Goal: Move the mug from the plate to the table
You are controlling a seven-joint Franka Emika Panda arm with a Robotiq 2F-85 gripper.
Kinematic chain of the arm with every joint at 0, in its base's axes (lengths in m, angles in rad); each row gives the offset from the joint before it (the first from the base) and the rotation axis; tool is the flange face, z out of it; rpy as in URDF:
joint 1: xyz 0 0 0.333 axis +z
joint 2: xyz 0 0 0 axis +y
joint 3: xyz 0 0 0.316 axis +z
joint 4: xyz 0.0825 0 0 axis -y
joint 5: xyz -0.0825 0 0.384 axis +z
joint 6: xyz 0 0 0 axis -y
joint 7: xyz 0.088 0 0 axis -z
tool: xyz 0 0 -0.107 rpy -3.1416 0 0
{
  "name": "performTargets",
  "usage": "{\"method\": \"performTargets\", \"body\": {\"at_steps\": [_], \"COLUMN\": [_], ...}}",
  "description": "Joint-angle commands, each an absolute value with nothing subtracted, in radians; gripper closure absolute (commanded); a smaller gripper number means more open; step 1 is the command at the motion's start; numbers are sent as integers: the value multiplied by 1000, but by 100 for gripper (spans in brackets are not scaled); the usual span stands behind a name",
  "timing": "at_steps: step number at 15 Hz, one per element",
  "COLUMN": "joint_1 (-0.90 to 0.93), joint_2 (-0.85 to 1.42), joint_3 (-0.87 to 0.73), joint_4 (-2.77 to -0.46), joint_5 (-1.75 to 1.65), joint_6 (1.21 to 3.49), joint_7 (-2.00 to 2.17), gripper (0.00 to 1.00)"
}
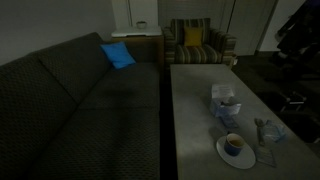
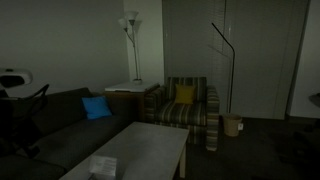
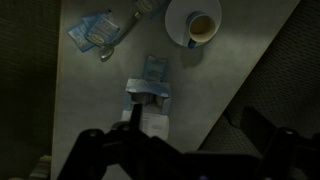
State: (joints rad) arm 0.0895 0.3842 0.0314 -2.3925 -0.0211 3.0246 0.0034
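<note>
The dark-blue mug [image 1: 234, 144] with a tan inside stands on the round white plate [image 1: 246, 160] near the front end of the long grey table [image 1: 190, 110]. In the wrist view the mug [image 3: 203, 27] and plate [image 3: 174, 12] are at the top, far below the camera. My gripper [image 3: 180, 152] is open and empty. Its two dark fingers are spread wide at the bottom of the wrist view, high above the table's edge and well away from the mug. I cannot make out the gripper in either exterior view.
A white-and-blue box [image 1: 225, 100] [image 3: 150, 92] stands mid-table, beside the plate. Blue-and-white sachets lie close by. A dark sofa [image 1: 80, 110] runs along the table. A striped armchair [image 2: 185, 108] stands at the table's far end [image 2: 135, 150].
</note>
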Motion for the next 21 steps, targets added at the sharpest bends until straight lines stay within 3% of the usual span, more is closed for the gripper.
{"method": "performTargets", "body": {"at_steps": [1,8,9,21], "joint_1": [18,-39,-10,35], "joint_2": [473,825,738,970], "joint_3": [91,125,93,98], "joint_4": [-2319,-1938,-2043,-1848], "joint_5": [30,38,35,119], "joint_6": [3046,2958,3006,3025], "joint_7": [-11,-27,-2,132], "gripper": [0,0,0,0]}}
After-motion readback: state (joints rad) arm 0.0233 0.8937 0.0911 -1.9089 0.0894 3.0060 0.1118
